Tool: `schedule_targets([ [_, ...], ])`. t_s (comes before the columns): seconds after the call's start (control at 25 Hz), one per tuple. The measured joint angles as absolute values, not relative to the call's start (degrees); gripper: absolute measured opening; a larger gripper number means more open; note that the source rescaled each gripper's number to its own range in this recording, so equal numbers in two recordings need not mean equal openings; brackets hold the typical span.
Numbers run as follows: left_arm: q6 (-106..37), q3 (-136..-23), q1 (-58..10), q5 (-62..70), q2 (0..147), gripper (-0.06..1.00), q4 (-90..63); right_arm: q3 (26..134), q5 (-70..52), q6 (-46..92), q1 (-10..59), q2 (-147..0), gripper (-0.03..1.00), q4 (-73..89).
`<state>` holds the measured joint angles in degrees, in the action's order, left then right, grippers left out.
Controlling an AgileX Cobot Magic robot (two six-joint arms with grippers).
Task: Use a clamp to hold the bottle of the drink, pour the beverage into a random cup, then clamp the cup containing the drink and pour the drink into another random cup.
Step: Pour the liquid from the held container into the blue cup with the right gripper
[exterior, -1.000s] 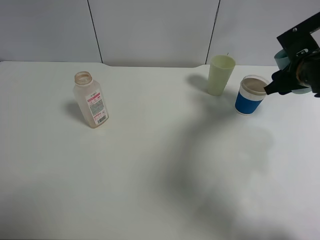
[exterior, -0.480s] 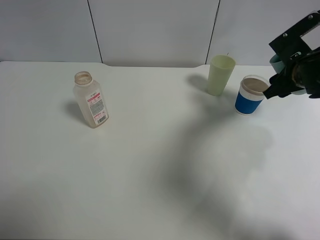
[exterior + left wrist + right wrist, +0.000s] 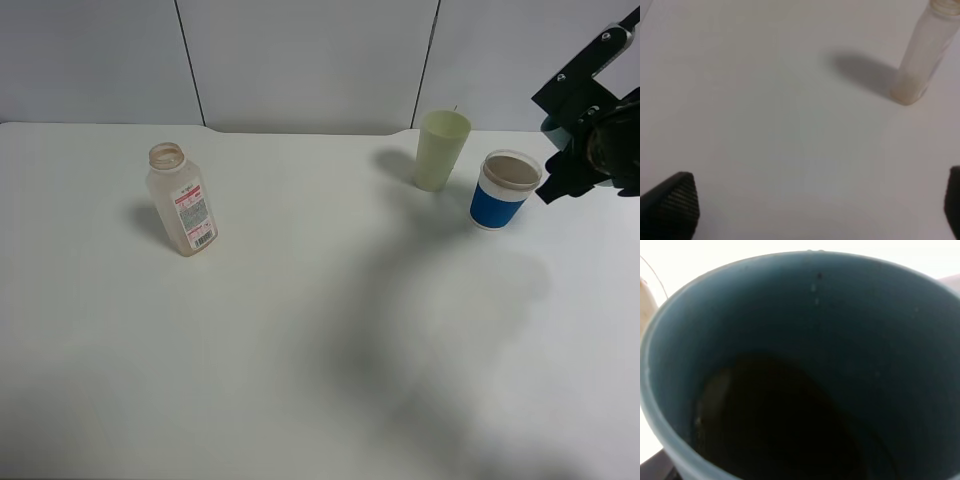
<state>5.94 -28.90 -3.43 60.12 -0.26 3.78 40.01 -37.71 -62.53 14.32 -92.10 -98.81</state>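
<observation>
A translucent bottle (image 3: 182, 200) with a pink label stands open at the left of the table; it also shows in the left wrist view (image 3: 925, 55), nearly empty. My left gripper (image 3: 812, 210) is open and empty, well short of the bottle. A pale green cup (image 3: 441, 150) and a blue cup with a white rim (image 3: 504, 189) stand at the back right. My right gripper (image 3: 590, 150) is shut on a teal cup (image 3: 552, 126), held in the air just right of the blue cup. The teal cup's dark inside (image 3: 790, 405) fills the right wrist view, with droplets on its wall.
The white table (image 3: 320, 350) runs to a wall of grey panels at the back. The green and blue cups stand close together. The left arm does not show in the exterior view.
My right gripper with the teal cup has turned a little in place, beside the blue cup. The bottle and both standing cups have not moved.
</observation>
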Motion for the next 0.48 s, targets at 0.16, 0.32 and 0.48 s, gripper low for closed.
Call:
schedule_targets([
  [0.16, 5.9, -28.9, -3.4, 60.1, -0.3, 1.00, 3.8, 40.0, -38.1, -59.2, 14.3, -92.1, 0.00, -98.8],
  [0.32, 5.9, -28.9, -3.4, 60.1, -0.3, 1.00, 3.8, 40.0, -38.3, -58.0, 14.3, -92.1, 0.00, -98.8],
  [0.48, 5.9, -28.9, -3.4, 60.1, -0.3, 1.00, 3.8, 40.0, -38.4, -56.2, 14.3, -92.1, 0.00, -98.8],
])
